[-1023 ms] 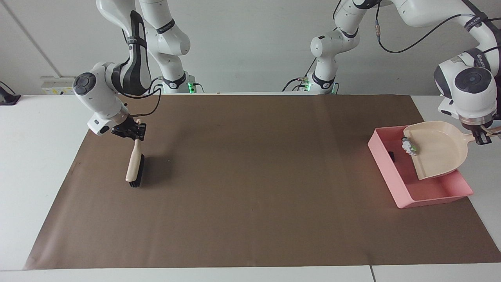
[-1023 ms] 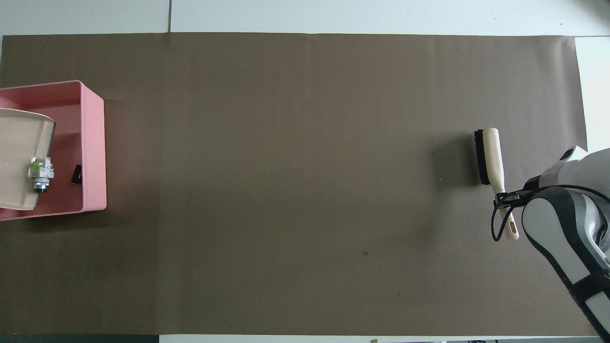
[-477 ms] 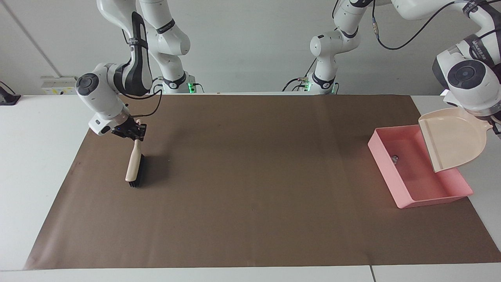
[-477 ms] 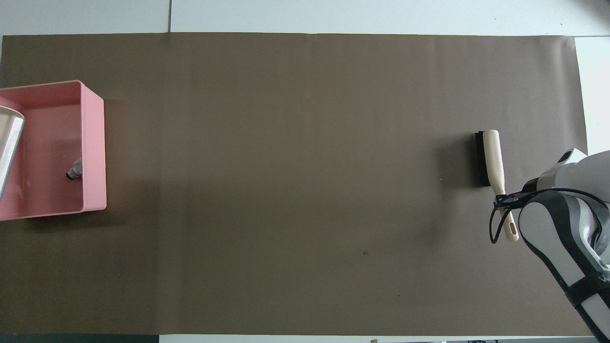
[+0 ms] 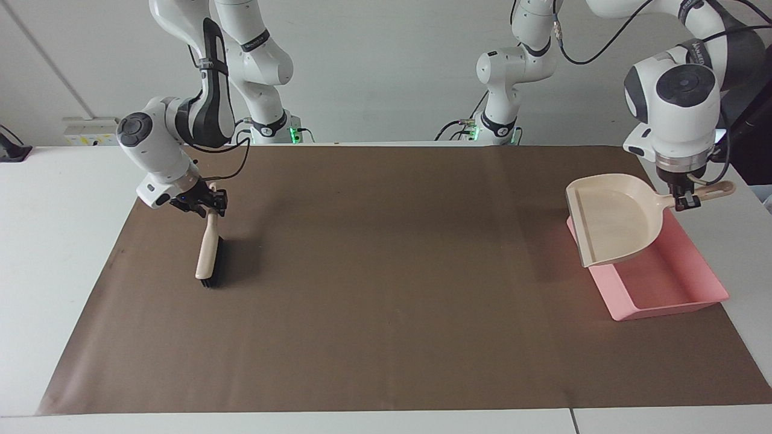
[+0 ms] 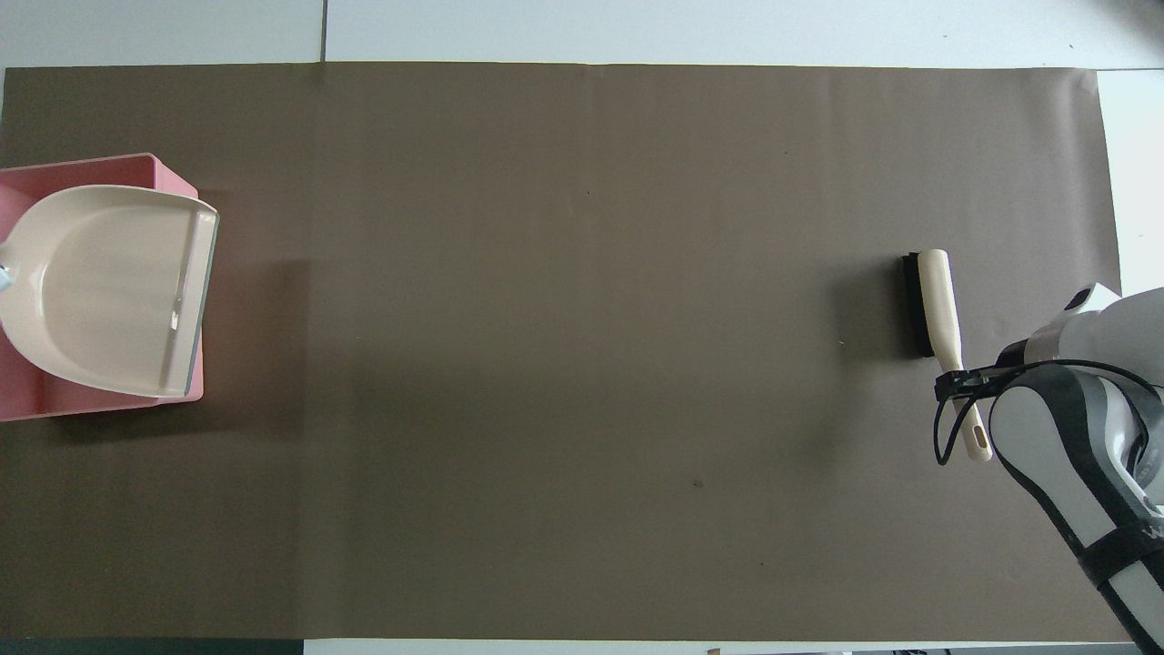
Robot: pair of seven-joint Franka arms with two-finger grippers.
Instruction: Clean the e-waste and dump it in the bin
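Observation:
My left gripper point(image 5: 685, 202) is shut on the handle of the cream dustpan point(image 5: 612, 226), holding it roughly level in the air over the pink bin point(image 5: 669, 283). The pan's inside looks bare. In the overhead view the dustpan point(image 6: 100, 291) covers most of the bin point(image 6: 109, 166). The e-waste is hidden in both views. At the right arm's end of the table, my right gripper point(image 5: 205, 205) sits at the handle of the brush point(image 5: 207, 253), which rests bristles-down on the mat. From overhead the same gripper point(image 6: 953, 382) crosses the handle of the brush point(image 6: 937, 300).
A brown paper mat point(image 5: 386, 289) covers most of the white table point(image 5: 60, 241). The bin sits at the mat's edge on the left arm's end, and the brush near the mat's edge on the right arm's end.
The left arm swung the dustpan back from a steep tip to level over the bin. The e-waste fell into the bin and is now covered. The brush barely moved.

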